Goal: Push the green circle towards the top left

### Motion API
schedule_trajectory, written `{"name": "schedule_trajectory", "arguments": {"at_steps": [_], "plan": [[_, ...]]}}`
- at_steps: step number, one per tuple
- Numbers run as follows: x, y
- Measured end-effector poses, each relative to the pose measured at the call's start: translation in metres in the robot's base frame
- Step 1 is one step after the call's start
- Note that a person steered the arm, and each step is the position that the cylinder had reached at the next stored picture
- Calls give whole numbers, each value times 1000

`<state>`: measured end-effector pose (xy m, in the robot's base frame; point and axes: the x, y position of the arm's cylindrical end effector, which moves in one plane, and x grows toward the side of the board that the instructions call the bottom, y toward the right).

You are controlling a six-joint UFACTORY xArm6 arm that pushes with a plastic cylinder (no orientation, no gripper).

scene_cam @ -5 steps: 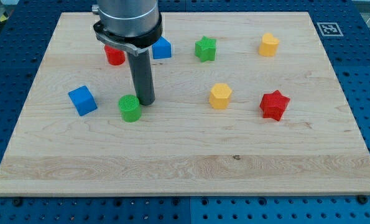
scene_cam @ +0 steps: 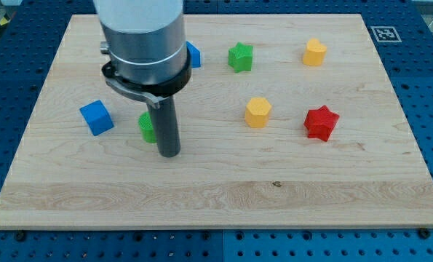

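Note:
The green circle (scene_cam: pixel 146 127) lies on the wooden board (scene_cam: pixel 216 196) at left of centre, partly hidden behind my rod. My tip (scene_cam: pixel 169 154) rests on the board just to the right of and below the green circle, close to it. A blue cube (scene_cam: pixel 97 117) lies to the circle's left.
A blue block (scene_cam: pixel 193 54) peeks out behind the arm near the top. A green star (scene_cam: pixel 240 57) and a yellow block (scene_cam: pixel 314 52) lie along the top. A yellow block (scene_cam: pixel 258 112) and a red star (scene_cam: pixel 321 123) lie right of centre.
My tip has moved towards the view's bottom, from beside the green circle's right to its lower right. The arm now hides the red block at the top left.

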<state>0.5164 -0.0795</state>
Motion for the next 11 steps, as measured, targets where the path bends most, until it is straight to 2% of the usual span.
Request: {"name": "schedule_trajectory", "arguments": {"at_steps": [4,11], "plan": [[-96,-30],[-88,-66]]}}
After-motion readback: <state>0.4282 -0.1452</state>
